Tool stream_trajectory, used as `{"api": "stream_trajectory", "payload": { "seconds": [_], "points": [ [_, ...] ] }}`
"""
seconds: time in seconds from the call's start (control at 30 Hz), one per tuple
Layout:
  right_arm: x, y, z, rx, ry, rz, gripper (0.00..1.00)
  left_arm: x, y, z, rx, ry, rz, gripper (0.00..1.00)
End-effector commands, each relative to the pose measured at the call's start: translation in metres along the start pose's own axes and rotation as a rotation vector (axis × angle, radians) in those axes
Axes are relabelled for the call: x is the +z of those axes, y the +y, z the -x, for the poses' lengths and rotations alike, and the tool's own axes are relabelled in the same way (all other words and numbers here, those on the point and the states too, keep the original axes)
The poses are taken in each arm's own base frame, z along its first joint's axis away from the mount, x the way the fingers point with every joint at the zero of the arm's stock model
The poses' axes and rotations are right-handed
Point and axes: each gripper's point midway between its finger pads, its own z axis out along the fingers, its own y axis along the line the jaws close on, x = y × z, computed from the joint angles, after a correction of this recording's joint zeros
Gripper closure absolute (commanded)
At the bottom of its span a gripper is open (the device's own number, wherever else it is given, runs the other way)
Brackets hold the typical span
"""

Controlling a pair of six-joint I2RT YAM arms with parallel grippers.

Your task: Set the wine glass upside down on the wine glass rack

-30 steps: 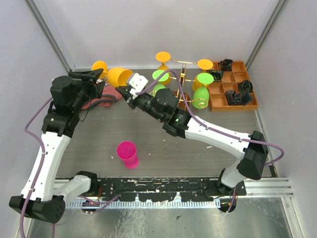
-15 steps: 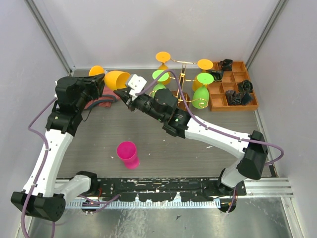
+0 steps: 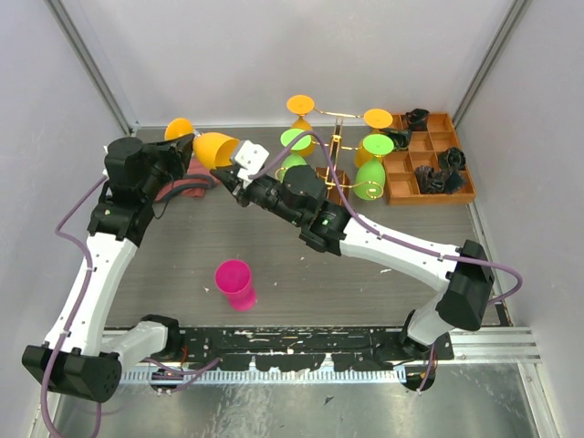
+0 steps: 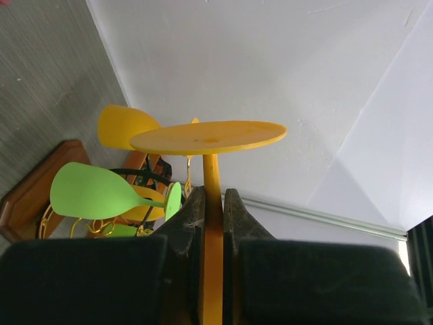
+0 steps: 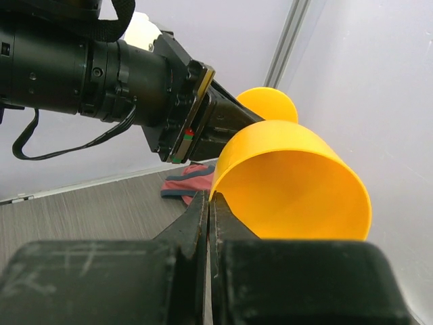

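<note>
The glass (image 3: 216, 146) hangs mid-air between both pincers, stem clamped by the left pincer (image 4: 213, 203), rim nipped by the right pincer (image 5: 208, 203), with inverting and hanging on the rack (image 3: 335, 139) beyond them not yet done.

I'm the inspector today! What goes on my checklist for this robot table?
Surface: grey table, no spills seen.
Job's things: orange glass held sideways between both grippers; rack carries green glasses and orange ones.
Clutter: pink cup, red cloth, tray with dark bits.
Grippers: left gripper shut on the stem; right gripper shut on the bowl's rim.
Cables: purple cable loops by each arm; one crosses the rack.
Surroundings: white walls; nothing else seen.
</note>
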Motion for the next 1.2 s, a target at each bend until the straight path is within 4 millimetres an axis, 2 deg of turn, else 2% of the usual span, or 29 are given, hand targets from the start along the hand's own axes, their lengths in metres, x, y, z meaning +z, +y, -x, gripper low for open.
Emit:
{"api": "stream_trajectory", "payload": {
  "seconds": [0.0,0.03,0.2,0.27,0.47,0.6,0.7,0.77,0.8,0.97,1.0,1.07,1.17],
  "points": [
    [-0.006,-0.002,0.038,-0.018,-0.102,0.001,0.97,0.001,-0.019,-0.004,0.023,0.022,-0.076,0.96],
    [-0.006,-0.003,0.036,-0.019,-0.096,-0.003,0.95,0.001,-0.021,-0.005,0.025,0.028,-0.082,1.0],
    [-0.01,-0.002,0.028,-0.03,-0.048,0.001,0.78,0.005,-0.035,-0.008,0.066,0.037,-0.128,1.0],
    [-0.015,-0.005,0.024,-0.037,-0.029,-0.012,0.7,0.005,-0.049,-0.007,0.131,0.03,-0.176,1.0],
    [-0.04,-0.026,0.009,-0.078,0.075,-0.118,0.45,0.001,-0.094,0.009,0.453,-0.086,-0.275,1.0],
    [-0.062,-0.052,0.015,-0.128,0.123,-0.239,0.3,-0.009,-0.117,0.015,0.714,-0.154,-0.366,1.0],
    [-0.073,-0.075,0.027,-0.163,0.142,-0.32,0.18,-0.01,-0.111,0.013,0.936,-0.163,-0.402,1.0],
    [-0.078,-0.095,0.036,-0.178,0.154,-0.371,0.1,-0.008,-0.1,0.006,1.052,-0.128,-0.425,1.0],
    [-0.081,-0.107,0.035,-0.184,0.175,-0.386,0.07,-0.007,-0.092,0.001,1.102,-0.102,-0.439,1.0],
    [-0.109,-0.204,0.02,-0.076,0.228,-0.508,0.05,-0.005,-0.061,-0.027,1.26,0.001,-0.602,1.0],
    [-0.115,-0.218,0.018,-0.058,0.232,-0.526,0.05,-0.006,-0.048,-0.037,1.29,0.049,-0.652,1.0],
    [-0.131,-0.241,0.017,-0.083,0.253,-0.584,0.05,-0.012,-0.038,-0.046,1.31,0.063,-0.731,1.0],
    [-0.147,-0.254,0.015,-0.125,0.283,-0.635,0.05,-0.029,-0.03,-0.056,1.318,0.056,-0.833,1.0]
  ]
}}
